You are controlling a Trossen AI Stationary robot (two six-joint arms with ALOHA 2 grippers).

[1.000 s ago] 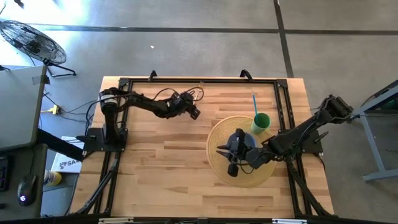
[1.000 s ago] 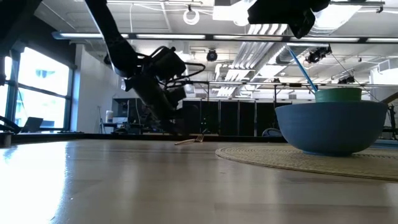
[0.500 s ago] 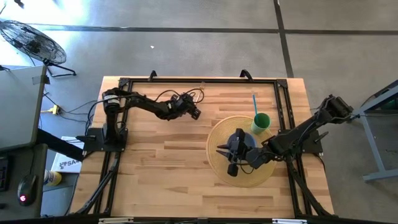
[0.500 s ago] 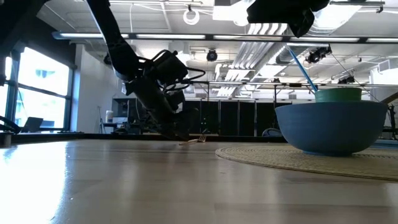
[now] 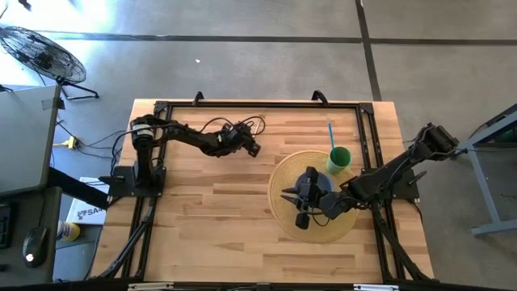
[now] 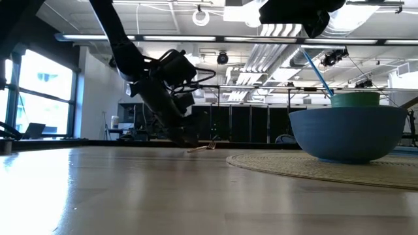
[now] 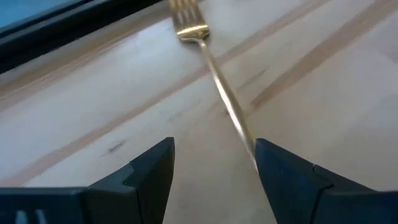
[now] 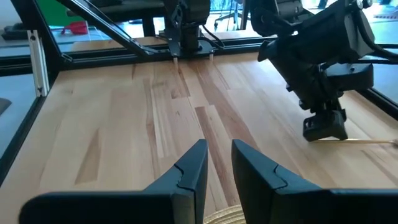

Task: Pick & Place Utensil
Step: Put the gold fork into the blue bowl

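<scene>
Left gripper (image 7: 214,165) low over the table's far edge, fingers spread apart astride the gold fork (image 7: 214,74) lying flat on the wood, not touching it, right gripper (image 5: 297,196) hovering above the blue bowl (image 6: 349,132) on the woven mat (image 5: 284,217), fingers a little apart, green cup (image 5: 338,157) with straw beside it

Fork (image 7: 217,81) on the table (image 5: 210,210) at its far edge; bowl (image 6: 346,134) on the mat (image 5: 283,214), right.
</scene>
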